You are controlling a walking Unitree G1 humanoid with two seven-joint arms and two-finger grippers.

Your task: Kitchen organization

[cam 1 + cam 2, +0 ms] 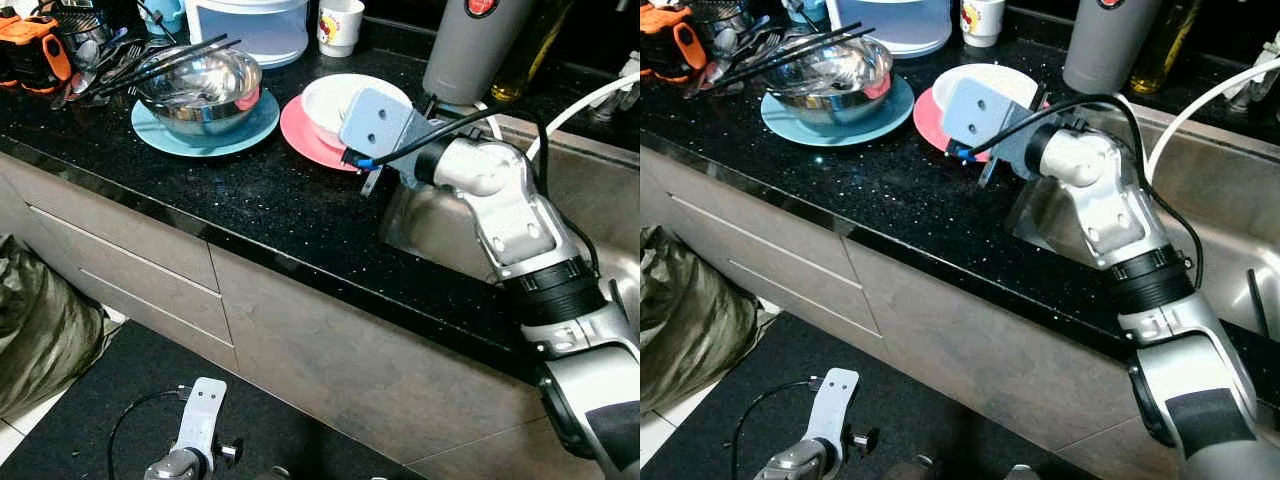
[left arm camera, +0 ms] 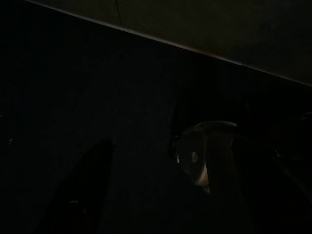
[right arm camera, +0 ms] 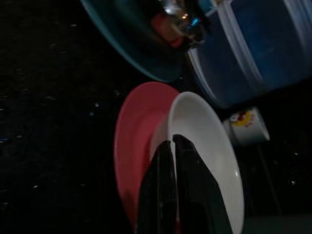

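White bowl (image 3: 209, 146) on pink plate (image 3: 134, 141) waits just beyond the right gripper (image 3: 171, 141), fingers pressed together, holding nothing; sorting barely begun.

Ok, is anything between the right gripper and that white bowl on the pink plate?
Nothing visible. The right gripper, fingers together, is already at the near rim of the white bowl sitting on the pink plate.

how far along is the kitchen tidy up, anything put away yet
Nothing looks put away yet. The steel bowl holding black chopsticks sits on the teal plate, and the white bowl rests on the pink plate, both on the black counter. In hand: the right tool, fingers closed, is at the white bowl's rim. The left tool hangs idle. All dishes remain.
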